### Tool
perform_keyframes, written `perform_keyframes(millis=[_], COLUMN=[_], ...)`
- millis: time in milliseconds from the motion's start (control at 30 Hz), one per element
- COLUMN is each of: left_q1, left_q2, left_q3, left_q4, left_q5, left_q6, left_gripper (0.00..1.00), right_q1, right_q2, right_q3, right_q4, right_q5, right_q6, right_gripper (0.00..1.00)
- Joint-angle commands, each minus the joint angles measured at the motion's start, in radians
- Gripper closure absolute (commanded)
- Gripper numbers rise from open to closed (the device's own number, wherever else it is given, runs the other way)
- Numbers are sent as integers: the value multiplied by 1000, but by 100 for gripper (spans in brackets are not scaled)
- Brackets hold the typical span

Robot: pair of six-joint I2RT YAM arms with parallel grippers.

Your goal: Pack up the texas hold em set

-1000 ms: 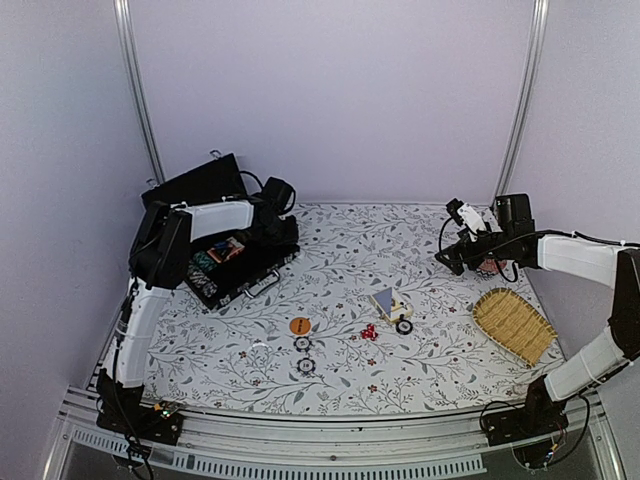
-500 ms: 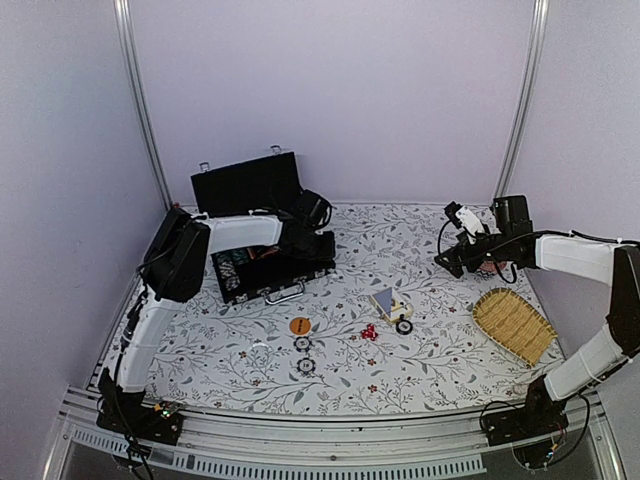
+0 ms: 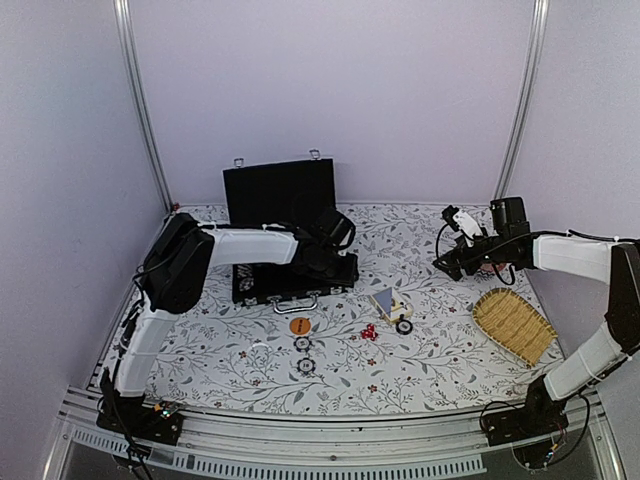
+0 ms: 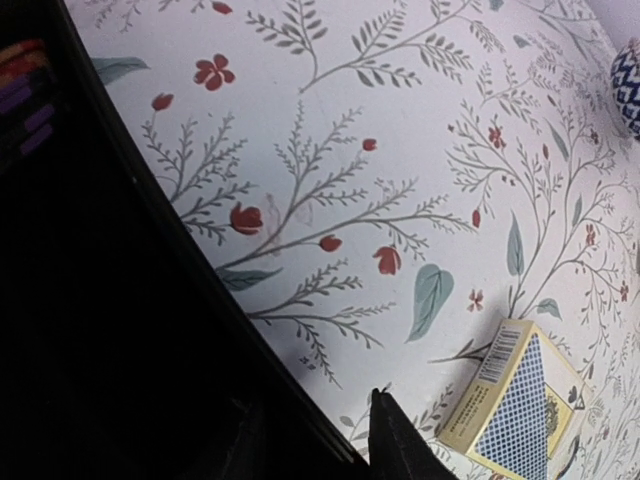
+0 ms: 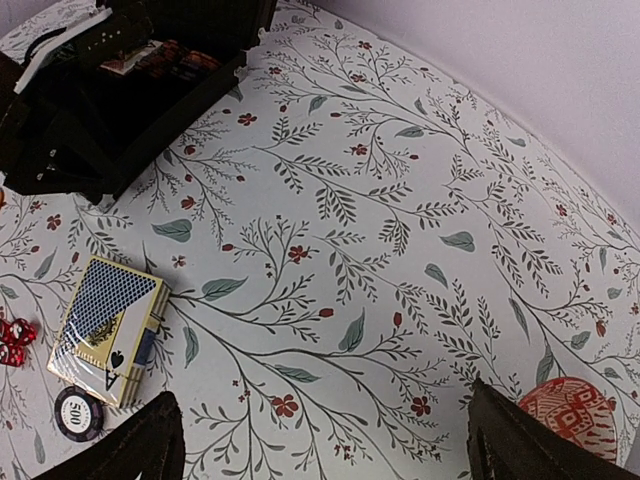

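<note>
The black case [image 3: 262, 286] stands open at the back left, its lid [image 3: 280, 195] upright and chips inside. My left gripper [image 3: 336, 256] is shut on the case's right wall [image 4: 215, 300]; one finger [image 4: 398, 440] shows outside the wall and the other is hidden inside. In front lie an orange disc [image 3: 300, 326], two chips [image 3: 304, 344], red dice [image 3: 369, 332], and a card box [image 3: 384, 301] with a chip [image 3: 404, 326] beside it. My right gripper [image 3: 462, 243] hovers open at the right, above bare cloth [image 5: 325, 440]. Its view shows the card box [image 5: 108, 330] and the dice [image 5: 12, 338].
A woven yellow basket [image 3: 513, 325] lies at the front right. A red patterned dish [image 5: 570, 420] sits under my right wrist, near the right wall. The floral cloth [image 3: 240, 360] covers the whole table, with walls close at the left and back.
The case has swung and slid right toward the table's middle with my left gripper on it; its lid now faces the front. The right arm has barely moved.
</note>
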Motion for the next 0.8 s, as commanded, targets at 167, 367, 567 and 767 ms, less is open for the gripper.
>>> perform_keyframes(millis=[167,367,567,767], left_q1=[-115,-137,-156,-151], left_q2=[24,82,115,85], left_q3=[-18,40,88,120], left_q4=[-15,-19,-16,-37], left_q5=[147,190,176,156], left_q6=[55,92,111,155], left_gripper=[65,66,64,58], right_q1=[16,21,22,25], right_q2=[20,21,25,21], right_q3=[17,20,19,49], right_q4=[-13,-15,-16,-42], right_q5=[9,8,7,-35], right_q6=[-16,-17,-17,3], right_gripper=[2,2,2,2])
